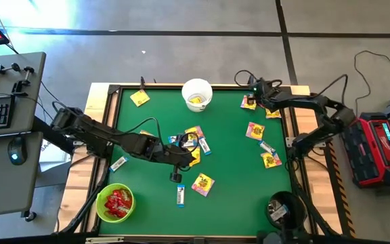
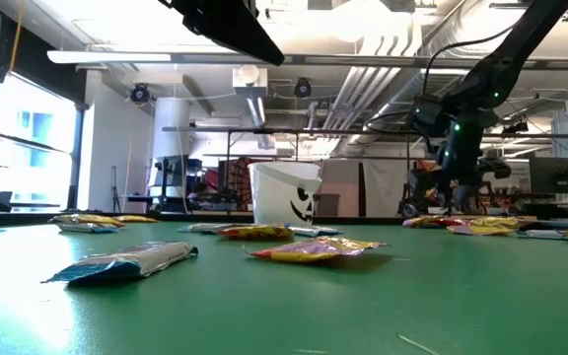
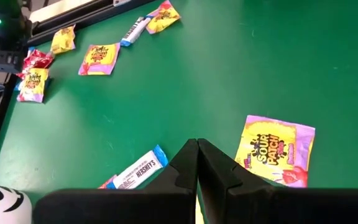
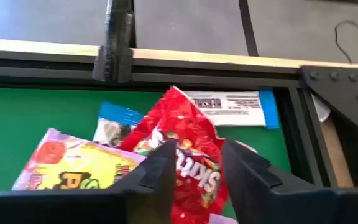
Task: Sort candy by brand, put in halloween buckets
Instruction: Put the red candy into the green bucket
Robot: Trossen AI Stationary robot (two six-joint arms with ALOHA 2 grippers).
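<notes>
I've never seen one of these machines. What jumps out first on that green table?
Candy lies scattered over the green table, with three buckets at its edges: a white bucket at the far side, a green bucket full of red packets at a near corner, a black bucket at the other. The right end effector straddles a red Skittles packet in the far right corner, while the left end effector, fingers shut, hovers mid-table near a Sour Patch packet.

Smooth green table [image 1: 235, 163], slight sheen; glossy crinkled Skittles packet [image 4: 188, 146]; smooth plastic white bucket [image 1: 197, 94].
</notes>
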